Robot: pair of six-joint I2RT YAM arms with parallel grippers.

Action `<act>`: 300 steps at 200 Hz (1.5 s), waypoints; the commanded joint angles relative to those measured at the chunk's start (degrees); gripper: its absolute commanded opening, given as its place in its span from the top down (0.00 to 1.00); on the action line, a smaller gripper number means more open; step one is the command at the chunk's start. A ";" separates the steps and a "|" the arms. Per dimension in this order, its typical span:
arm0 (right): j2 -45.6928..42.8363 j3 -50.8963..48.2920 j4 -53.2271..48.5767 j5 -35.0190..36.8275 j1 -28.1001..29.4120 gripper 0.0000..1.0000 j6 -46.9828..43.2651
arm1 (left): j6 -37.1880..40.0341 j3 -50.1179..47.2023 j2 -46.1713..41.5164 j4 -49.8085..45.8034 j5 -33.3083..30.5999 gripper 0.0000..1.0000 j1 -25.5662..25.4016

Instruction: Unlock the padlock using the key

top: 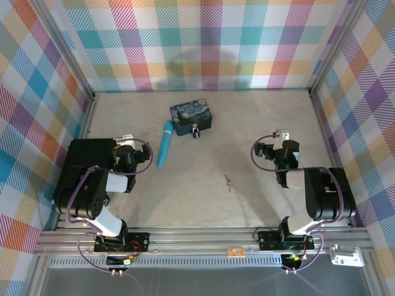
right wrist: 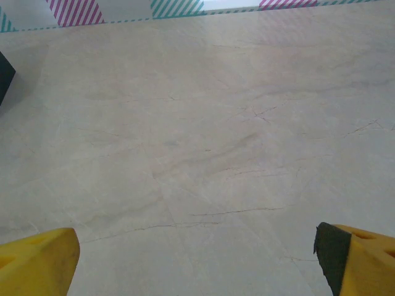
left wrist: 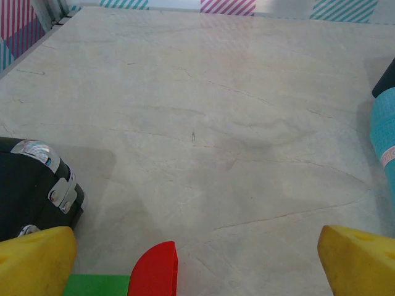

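Fingers (left wrist: 34,262) of the left end effector (left wrist: 196,253) are spread wide and hold nothing. From above, a teal marker (top: 165,143) lies at its 3 o'clock on the counter (top: 185,203). A dark-blue tin (top: 191,116) sits at the marker's 1 o'clock. The padlock (top: 196,131) touches the tin's 6 o'clock edge. The key (top: 228,182) lies alone at the padlock's 5 o'clock, well apart. The right end effector (right wrist: 197,246), at the key's 2 o'clock, is spread wide and holds nothing.

Tiny black padlock (top: 196,131) with silvery shackle, lying just beside the near edge of a dark-blue tin (top: 191,116). Thin silvery key (top: 228,182), flat on the table (top: 271,123), well apart, nearer and rightward.
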 commanded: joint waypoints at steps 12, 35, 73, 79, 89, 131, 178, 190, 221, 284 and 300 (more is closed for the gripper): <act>0.27 0.61 1.17 -0.96 -0.29 0.01 -0.53 | -0.58 0.88 -0.01 -0.10 0.90 0.00 0.64; 0.24 0.62 1.11 -1.07 -0.32 0.01 -0.57 | -0.56 0.93 0.01 -0.09 0.90 0.00 0.63; 0.28 0.62 1.17 -1.07 -0.32 0.01 -0.48 | -0.62 0.86 -0.02 -0.09 0.90 0.00 0.64; 0.28 0.62 1.12 -1.03 -0.27 0.01 -0.56 | -0.58 0.86 -0.05 -0.09 0.89 0.00 0.61; 0.28 0.60 1.14 -1.09 -0.32 0.01 -0.54 | -0.60 0.86 -0.02 -0.01 0.86 0.00 0.63; 0.28 0.70 1.05 -1.09 -0.31 0.01 -0.54 | -0.56 0.86 0.05 -0.09 0.90 0.00 0.59; -0.33 0.98 0.17 -1.14 -0.32 0.01 -0.61 | -0.49 0.62 -0.10 0.23 0.86 0.00 0.57; -2.25 2.02 -3.12 -0.57 0.05 0.00 -0.90 | -0.48 1.21 -1.10 -1.41 -0.46 0.00 0.33; -10.18 6.31 -17.32 5.32 3.74 0.01 -2.38 | -0.62 5.51 -7.47 -14.32 -2.85 0.00 -0.26; -15.89 20.36 -56.12 8.17 13.99 0.11 10.07 | -12.78 15.97 -16.81 -34.42 7.08 0.00 -4.75; -14.74 23.04 -65.25 7.28 18.18 0.16 13.43 | -16.06 18.38 -16.37 -37.57 9.47 0.00 -8.80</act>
